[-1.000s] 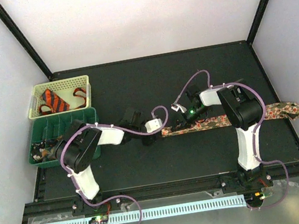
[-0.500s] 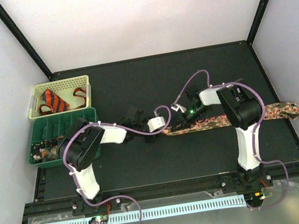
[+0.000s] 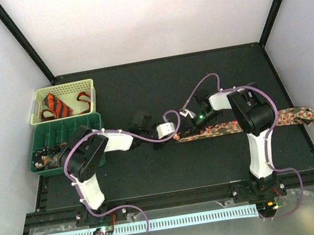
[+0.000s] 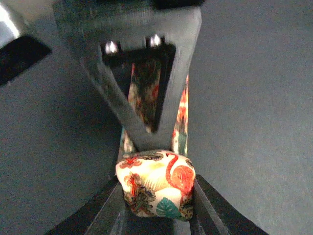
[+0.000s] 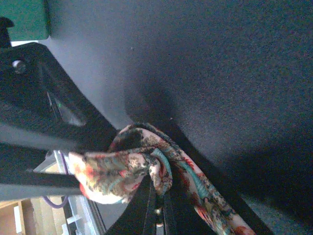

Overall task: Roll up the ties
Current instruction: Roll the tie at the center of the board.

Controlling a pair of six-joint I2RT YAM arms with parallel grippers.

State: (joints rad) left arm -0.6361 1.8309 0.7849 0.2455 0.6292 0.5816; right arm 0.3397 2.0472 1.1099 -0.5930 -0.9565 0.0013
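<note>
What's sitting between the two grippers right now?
Only the speckled floral fabric tie: rolled end in the left gripper, strip running to the right gripper, seen in the left wrist view.

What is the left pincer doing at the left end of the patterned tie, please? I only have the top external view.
Observer: The left pincer is closed on a small coiled end of the tie, with one finger on each side.
Operator: And the right pincer?
Observer: The right pincer pinches a bunched fold of the same tie, close to the left one.
Operator: Can you read the print?
Observer: Yes, the left wrist view shows a red flamingo and a teal leaf on cream.
</note>
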